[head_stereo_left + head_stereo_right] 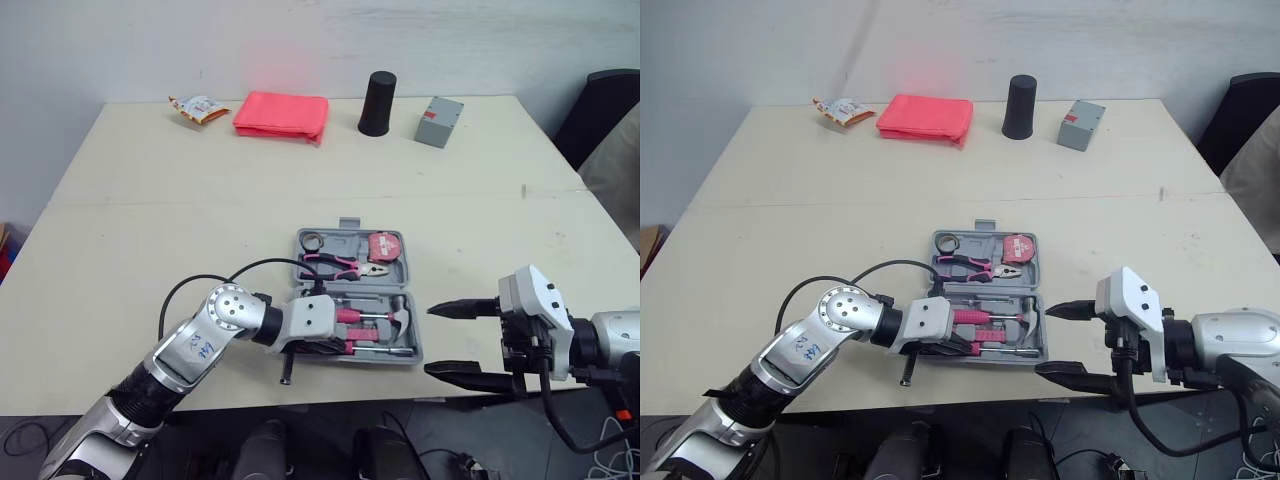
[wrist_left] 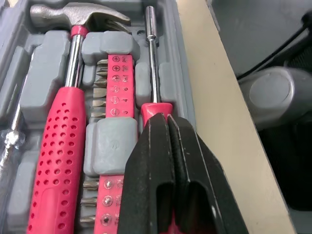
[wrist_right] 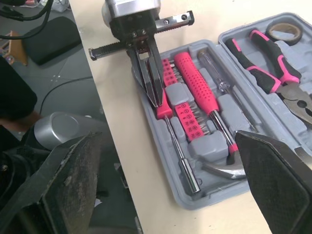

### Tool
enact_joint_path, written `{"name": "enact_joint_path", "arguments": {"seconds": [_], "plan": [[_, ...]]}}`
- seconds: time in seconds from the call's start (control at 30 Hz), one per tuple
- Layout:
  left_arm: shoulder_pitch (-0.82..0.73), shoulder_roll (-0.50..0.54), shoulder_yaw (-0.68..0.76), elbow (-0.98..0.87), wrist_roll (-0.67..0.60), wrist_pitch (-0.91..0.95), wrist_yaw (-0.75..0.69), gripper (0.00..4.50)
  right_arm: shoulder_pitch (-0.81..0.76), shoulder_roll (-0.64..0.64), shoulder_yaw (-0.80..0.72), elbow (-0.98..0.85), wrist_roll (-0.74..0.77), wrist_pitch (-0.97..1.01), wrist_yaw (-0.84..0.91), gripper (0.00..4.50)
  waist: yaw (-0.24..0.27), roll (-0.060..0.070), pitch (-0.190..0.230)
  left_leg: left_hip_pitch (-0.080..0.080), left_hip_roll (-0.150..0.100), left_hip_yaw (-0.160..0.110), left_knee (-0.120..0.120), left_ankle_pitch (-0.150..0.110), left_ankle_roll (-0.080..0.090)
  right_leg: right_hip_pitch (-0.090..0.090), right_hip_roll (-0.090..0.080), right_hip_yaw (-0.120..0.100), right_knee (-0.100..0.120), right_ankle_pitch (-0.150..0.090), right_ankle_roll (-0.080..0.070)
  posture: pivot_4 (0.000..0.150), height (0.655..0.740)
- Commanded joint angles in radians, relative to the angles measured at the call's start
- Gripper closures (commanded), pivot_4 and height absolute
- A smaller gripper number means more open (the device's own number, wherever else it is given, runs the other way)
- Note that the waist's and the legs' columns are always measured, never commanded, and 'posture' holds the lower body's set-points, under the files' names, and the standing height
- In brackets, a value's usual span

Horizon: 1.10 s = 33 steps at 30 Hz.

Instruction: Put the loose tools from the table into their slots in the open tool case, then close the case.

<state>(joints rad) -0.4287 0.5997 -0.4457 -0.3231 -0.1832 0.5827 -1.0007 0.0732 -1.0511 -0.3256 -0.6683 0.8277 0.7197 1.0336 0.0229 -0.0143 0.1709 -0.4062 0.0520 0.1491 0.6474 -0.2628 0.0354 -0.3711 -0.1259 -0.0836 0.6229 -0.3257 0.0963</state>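
Note:
The grey tool case (image 1: 410, 300) lies open near the table's front edge. Its far half holds pink-handled pliers (image 1: 345, 265), a tape measure (image 1: 385, 247) and a small roll (image 1: 313, 240). The near half holds a pink-handled hammer (image 2: 66, 131), a bit rack (image 2: 113, 87) and a pink-handled driver (image 2: 151, 58) in the front slot. My left gripper (image 3: 156, 100) is over the case's left end, shut just above the driver's handle. Just right of the case, my right gripper (image 1: 450, 340) hangs open at the table edge with nothing between its fingers.
Along the far edge sit a snack packet (image 1: 200, 108), a folded red cloth (image 1: 282, 115), a black cylinder (image 1: 377, 103) and a grey box (image 1: 438, 122). A dark chair (image 1: 600, 110) stands off the table's right side.

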Motion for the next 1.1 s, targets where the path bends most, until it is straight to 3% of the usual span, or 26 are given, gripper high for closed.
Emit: {"name": "enact_joint_path", "arguments": {"seconds": [0.03,0.2,0.27,0.4,0.5,0.53,0.7,0.87,1.1], "plan": [[0.068,0.046,0.125,-0.066,-0.132,0.105,-0.037,4.47,0.018,0.01,-0.037,0.013,-0.022,-0.027,-0.001,0.0,-0.003,0.0,0.0,0.0,0.0,0.0,0.0,0.0,0.0,-0.001,0.0,0.0,0.0,0.0,0.0,0.15,0.7355],[0.091,0.13,0.442,-0.182,-0.391,0.309,-0.038,4.47,0.025,0.007,-0.062,0.107,-0.077,-0.057,0.007,0.0,-0.016,-0.002,0.006,-0.002,0.0,0.0,0.0,0.002,-0.006,-0.004,0.0,-0.001,0.004,-0.003,-0.001,0.15,0.7355],[0.11,0.189,0.512,-0.154,-0.383,0.286,-0.041,4.47,0.005,0.007,-0.038,0.165,-0.13,-0.087,-0.004,0.0,-0.019,-0.002,0.006,-0.002,0.0,-0.001,0.0,0.002,-0.006,-0.004,0.0,-0.002,0.004,-0.003,-0.001,0.15,0.7355],[0.122,0.262,0.5,0.007,-0.256,0.124,-0.03,4.47,-0.087,0.021,0.077,0.303,-0.242,-0.134,-0.028,0.0,-0.025,0.0,0.006,-0.001,-0.003,0.0,-0.001,0.002,-0.006,-0.004,-0.002,-0.002,0.004,-0.003,0.0,0.15,0.7355],[0.084,0.248,0.419,0.136,-0.136,-0.006,0.003,4.5,-0.177,0.045,0.18,0.405,-0.331,-0.197,-0.016,1.3,-0.024,0.0,0.006,-0.002,-0.003,0.0,-0.001,0.002,-0.006,-0.005,-0.003,-0.004,0.004,-0.003,0.0,0.15,0.7355],[0.067,0.231,0.4,0.176,-0.112,-0.033,0.015,4.5,-0.206,0.054,0.209,0.435,-0.357,-0.216,-0.01,1.96,-0.023,0.0,0.006,-0.003,-0.003,0.0,-0.001,0.002,-0.006,-0.006,-0.003,-0.004,0.004,-0.003,0.0,0.15,0.7355],[-0.037,0.094,0.312,0.309,-0.057,-0.056,0.067,4.5,-0.378,0.142,0.362,0.586,-0.465,-0.283,0.009,4.31,-0.025,0.0,0.006,-0.005,-0.003,0.001,0.001,0.002,-0.006,-0.006,-0.004,-0.009,0.004,-0.003,0.001,0.15,0.7355],[-0.087,0.006,0.257,0.358,-0.017,-0.064,0.099,4.5,-0.466,0.231,0.433,0.666,-0.517,-0.322,0.017,4.42,-0.027,0.0,0.006,-0.005,-0.003,0.001,0.001,0.002,-0.006,-0.007,-0.002,-0.013,0.005,-0.003,0.001,0.15,0.7355],[-0.07,-0.02,0.241,0.293,-0.03,-0.014,0.093,4.5,-0.498,0.286,0.458,0.675,-0.538,-0.324,0.039,4.42,-0.026,0.0,0.006,-0.005,-0.003,0.001,0.001,0.002,-0.006,-0.007,-0.002,-0.013,0.006,-0.003,0.001,0.15,0.7355]]}}
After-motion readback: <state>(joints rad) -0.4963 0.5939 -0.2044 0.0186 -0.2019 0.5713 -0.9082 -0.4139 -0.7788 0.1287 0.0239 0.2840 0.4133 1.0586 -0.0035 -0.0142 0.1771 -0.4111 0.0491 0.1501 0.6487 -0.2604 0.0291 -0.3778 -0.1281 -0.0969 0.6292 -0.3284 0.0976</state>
